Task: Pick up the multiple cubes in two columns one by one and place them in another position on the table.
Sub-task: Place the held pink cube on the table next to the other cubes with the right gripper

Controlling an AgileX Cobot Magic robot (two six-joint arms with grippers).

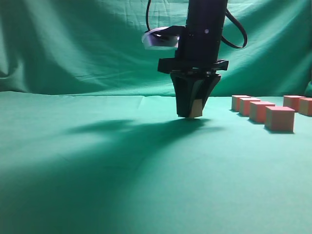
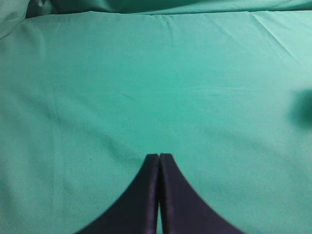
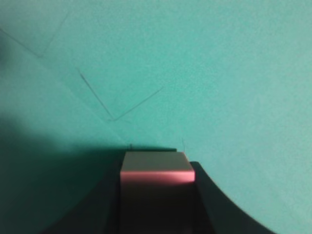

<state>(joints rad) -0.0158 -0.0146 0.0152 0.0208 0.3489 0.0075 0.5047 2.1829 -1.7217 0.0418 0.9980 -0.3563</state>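
My right gripper point(image 1: 191, 115) points straight down near the middle of the green table point(image 1: 97, 165), shut on one pinkish-red cube point(image 1: 197, 108) whose tan side shows between the black fingers. Its lower tip is at or just above the cloth. In the right wrist view the same cube point(image 3: 157, 168) fills the gap between the jaws. Several more cubes stand in two columns at the right: the nearest point(image 1: 280, 118), others behind it point(image 1: 262, 111), and a second column point(image 1: 294, 102) at the frame edge. My left gripper point(image 2: 159, 157) is shut and holds nothing, over bare cloth.
A wrinkled green backdrop point(image 1: 73, 44) hangs behind the table. The arm's shadow point(image 1: 122, 129) falls to the left of the held cube. Cloth creases point(image 3: 112, 107) cross the table under the right gripper.
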